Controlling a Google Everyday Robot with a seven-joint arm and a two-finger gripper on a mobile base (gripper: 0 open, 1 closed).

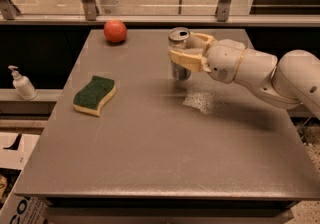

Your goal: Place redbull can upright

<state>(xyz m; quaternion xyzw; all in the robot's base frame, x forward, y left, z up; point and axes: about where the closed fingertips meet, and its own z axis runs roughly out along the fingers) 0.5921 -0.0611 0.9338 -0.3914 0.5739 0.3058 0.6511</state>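
The redbull can [180, 72], a slim silver can with a shiny pull-tab top, stands upright at the far middle of the grey table [150, 138]. Its base is at or just above the tabletop; I cannot tell whether it touches. My gripper [181, 46] comes in from the right on a white arm and is shut on the can's upper half. One cream finger [187, 60] crosses in front of the can and the other sits behind it.
A red apple [115, 31] lies at the far left of the table. A green and yellow sponge [95, 95] lies at the left middle. A white pump bottle [22, 84] stands on a ledge off the left edge. A glass rail runs behind the table.
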